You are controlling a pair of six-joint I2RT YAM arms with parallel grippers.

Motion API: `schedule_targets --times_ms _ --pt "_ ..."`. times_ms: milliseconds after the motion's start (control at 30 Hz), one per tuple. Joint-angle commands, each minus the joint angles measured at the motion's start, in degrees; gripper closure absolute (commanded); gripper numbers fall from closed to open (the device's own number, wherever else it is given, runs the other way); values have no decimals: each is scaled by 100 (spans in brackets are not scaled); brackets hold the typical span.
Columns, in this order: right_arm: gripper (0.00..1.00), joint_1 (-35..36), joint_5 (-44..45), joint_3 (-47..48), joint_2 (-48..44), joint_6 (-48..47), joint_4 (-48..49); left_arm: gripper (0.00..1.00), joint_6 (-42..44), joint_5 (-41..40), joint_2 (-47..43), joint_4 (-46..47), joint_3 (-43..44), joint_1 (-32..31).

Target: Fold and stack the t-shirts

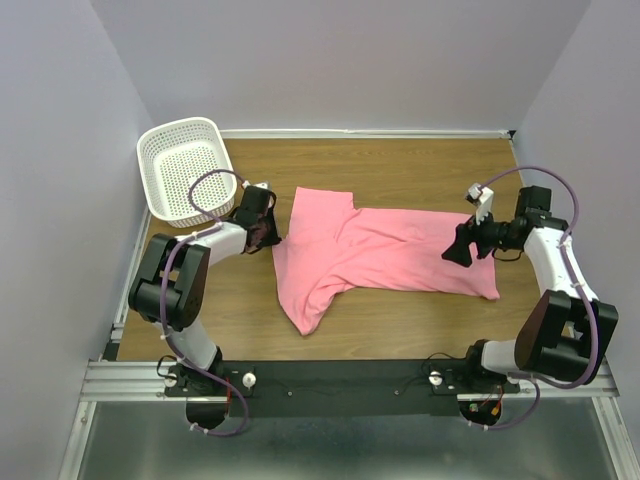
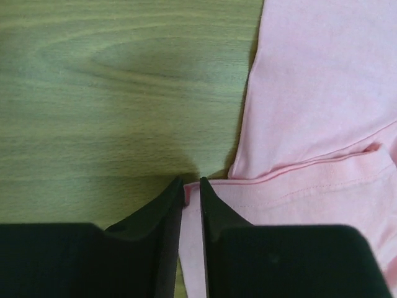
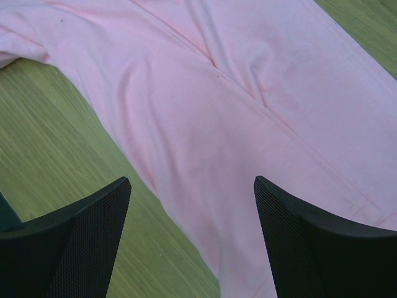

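**Top external view: pink shirt laid crosswise, one arm at each end**

Top external view. The t-shirt [image 1: 390, 255] lies unfolded about the middle of the surface [image 1: 400, 165], well apart from the white basket [image 1: 185, 170] in the far left corner. Its long axis runs left to right, roughly parallel to the near edge. The right end finishes in a straight edge, probably the bottom hem. The left end is broader and rumpled, with one flap turned toward the far edge and a tapering corner reaching toward the near edge. You may judge from this that the shoulders point left, though no collar can be made out.

Left wrist view. Your left fingers [image 2: 149, 230] stand at the shirt's left edge, so the cloth extends away from them to the right. They are drawn nearly together, leaving a thin slit in which a strip of the pink edge shows. This reads as a pinch on the shirt, though how firm it is cannot be told.

Right wrist view. Your right fingers [image 3: 87, 230] are spread wide and hold nothing. They hang above the shirt's right-hand part, with cloth under the gap and bare wood showing to one side.

Each arm is nearest its own end of the long axis. No fold has been made yet. The coming move probably turns on carrying the pinched left edge rightward, over the cloth and along that axis.
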Motion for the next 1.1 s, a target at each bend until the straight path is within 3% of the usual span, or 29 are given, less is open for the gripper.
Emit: schedule_targets --times_ms 0,33,67,433,700,833,1067 --pt "12 -98 196 32 -125 -9 -9 87 262 435 -119 -382 -280 16" --pt "12 -106 258 67 -116 9 -9 98 263 462 -234 -356 -325 24" --pt "12 -115 319 102 -108 35 -9 100 263 471 -340 -355 -360 24" --pt "12 -168 987 550 7 414 -1 100 482 102 -2123 -531 -220 33" --pt "13 -712 2411 612 551 818 386 100 833 497 -3108 -180 -544 33" --pt "14 -977 2482 647 1069 835 447 100 904 910 -3179 -144 -493 33" --pt "20 -977 1841 1086 1868 1195 623 100 1071 1314 -3373 -153 -633 33"
